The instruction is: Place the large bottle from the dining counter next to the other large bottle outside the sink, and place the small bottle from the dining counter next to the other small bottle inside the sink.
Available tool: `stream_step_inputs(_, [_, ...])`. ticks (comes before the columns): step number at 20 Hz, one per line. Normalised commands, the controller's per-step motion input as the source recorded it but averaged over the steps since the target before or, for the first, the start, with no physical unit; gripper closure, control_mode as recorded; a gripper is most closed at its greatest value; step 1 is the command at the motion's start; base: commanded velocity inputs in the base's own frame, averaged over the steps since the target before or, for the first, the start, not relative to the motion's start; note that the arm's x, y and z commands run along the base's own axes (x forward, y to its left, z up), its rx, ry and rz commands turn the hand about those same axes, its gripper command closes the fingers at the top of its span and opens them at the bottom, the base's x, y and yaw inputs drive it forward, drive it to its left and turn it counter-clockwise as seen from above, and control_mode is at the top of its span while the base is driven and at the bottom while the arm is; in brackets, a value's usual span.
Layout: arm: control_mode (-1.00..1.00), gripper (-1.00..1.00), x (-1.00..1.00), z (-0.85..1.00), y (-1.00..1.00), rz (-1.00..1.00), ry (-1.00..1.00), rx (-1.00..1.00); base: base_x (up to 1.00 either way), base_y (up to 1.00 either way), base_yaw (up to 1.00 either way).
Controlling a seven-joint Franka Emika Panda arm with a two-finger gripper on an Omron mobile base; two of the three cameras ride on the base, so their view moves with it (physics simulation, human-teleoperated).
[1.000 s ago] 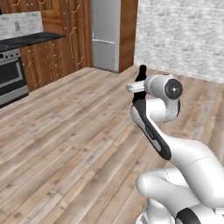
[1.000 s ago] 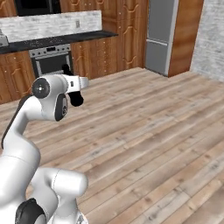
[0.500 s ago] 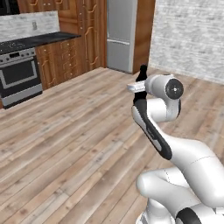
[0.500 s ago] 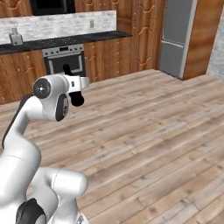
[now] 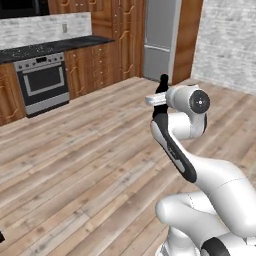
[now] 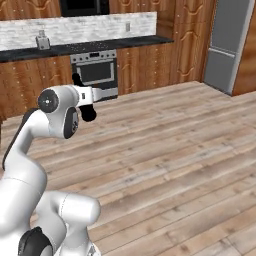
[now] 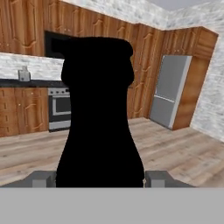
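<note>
My gripper (image 7: 99,178) is shut on the large bottle (image 7: 98,109), a black shape with a narrow neck that stands upright between the two fingertips (image 7: 43,178) in the hand view. In the left base view the bottle's dark top (image 5: 162,82) pokes up behind the white hand, which is folded close in front of the arm. The right base view shows dark parts of the bottle (image 6: 89,114) behind the hand. The sink, the dining counter, the small bottles and the other large bottle are out of view.
Bare wooden floor (image 5: 75,165) lies ahead. A steel oven (image 6: 95,75) stands under a black-topped counter (image 5: 50,49) among wooden cabinets. To the right a grey fridge (image 6: 227,45) is set in wooden panels, beside a pale brick wall (image 5: 230,40).
The whole picture has slid to the right in both base views, so the base has turned left; oven and fridge sit further right. The arm and the held bottle keep their pose.
</note>
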Motion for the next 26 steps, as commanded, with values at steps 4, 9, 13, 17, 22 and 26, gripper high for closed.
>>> stream_step_inputs(4, [1.0, 1.0, 0.0, 0.0, 0.0, 0.0, 0.0, 0.0, 0.03, -0.03, 0.25])
stream_step_inputs(9, [1.0, 1.0, 0.0, 0.0, 0.0, 0.0, 0.0, 0.0, 0.02, 0.02, 0.25])
stream_step_inputs(13, [1.0, 1.0, 0.0, 0.0, 0.0, 0.0, 0.0, 0.0, 0.0, 0.0, 0.25])
stream_step_inputs(17, [1.0, 1.0, 0.0, 0.0, 0.0, 0.0, 0.0, 0.0, 0.0, 0.0, 0.25])
stream_step_inputs(22, [1.0, 1.0, 0.0, 0.0, 0.0, 0.0, 0.0, 0.0, 0.0, 0.0, 0.25])
stream_step_inputs(26, [1.0, 1.0, 0.0, 0.0, 0.0, 0.0, 0.0, 0.0, 0.01, 0.0, 0.25])
